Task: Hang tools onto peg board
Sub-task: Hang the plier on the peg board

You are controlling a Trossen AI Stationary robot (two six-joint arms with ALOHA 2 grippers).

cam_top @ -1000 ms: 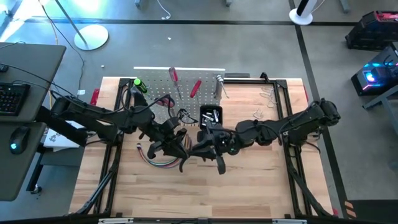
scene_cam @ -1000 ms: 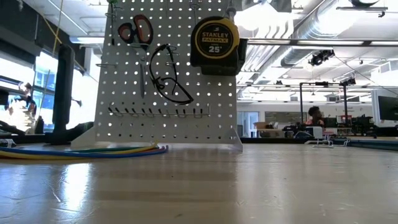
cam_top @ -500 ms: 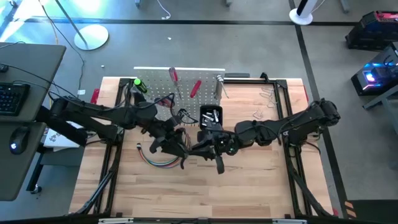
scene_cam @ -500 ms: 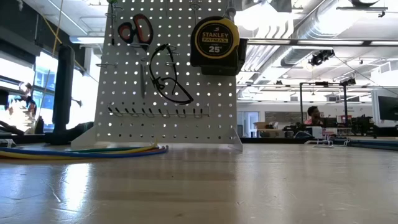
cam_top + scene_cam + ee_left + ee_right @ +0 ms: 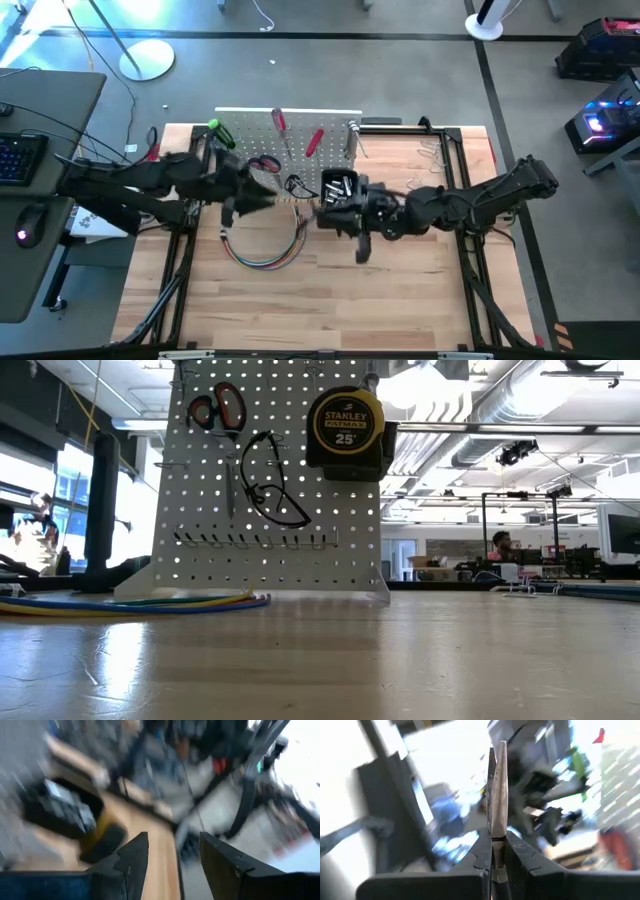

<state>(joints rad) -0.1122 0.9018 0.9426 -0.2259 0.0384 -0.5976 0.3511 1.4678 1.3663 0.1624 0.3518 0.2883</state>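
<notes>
The right gripper [image 5: 492, 865] is clenched on pliers [image 5: 495, 795], whose long nose sticks straight out past the fingertips. It has shifted toward the peg board [image 5: 290, 140] since a second ago. The left gripper [image 5: 170, 855], fingers now apart and empty, has drawn back leftward.

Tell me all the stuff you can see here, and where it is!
peg board: one, white, standing at the table's far edge
scissors: one, red handles, hanging top left on the board
tape measure: one, yellow and black, hanging top right on the board
glasses: one, black, hanging mid-board
cables: one coloured bundle, on the table before the board
bin: one, black, on the board
pliers: one, silver jaws, held by the right gripper
table: one, light wood
left gripper: open, empty
right gripper: shut on the pliers
</notes>
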